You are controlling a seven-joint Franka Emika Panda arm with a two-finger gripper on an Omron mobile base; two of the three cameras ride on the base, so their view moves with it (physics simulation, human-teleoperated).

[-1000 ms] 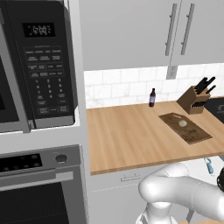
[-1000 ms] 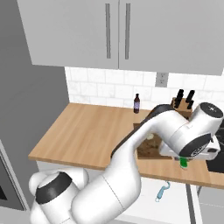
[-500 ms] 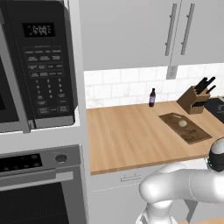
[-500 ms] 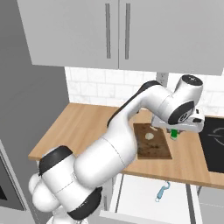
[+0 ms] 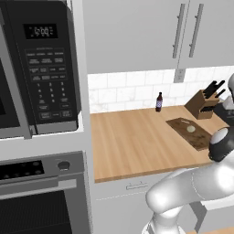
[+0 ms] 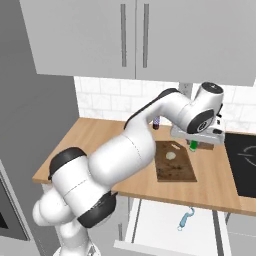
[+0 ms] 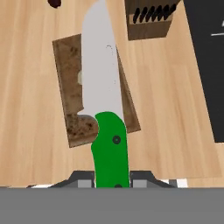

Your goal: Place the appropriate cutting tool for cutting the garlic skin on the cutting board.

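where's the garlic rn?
On the cutting board, near its far end: the garlic sits in the right base view just left of the gripper.

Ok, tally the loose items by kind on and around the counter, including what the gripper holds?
Green knife in the gripper: 1
Cutting board: 1
Garlic: 1
Knife block: 1
Dark bottle: 1
Blue tool in the drawer: 1
Total: 6

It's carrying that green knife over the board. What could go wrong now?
The garlic already sits on the cutting board, so the knife might land on it or knock it off. The pincer holds only the handle's end, so the long blade could tip or slip. The knife block stands close by.
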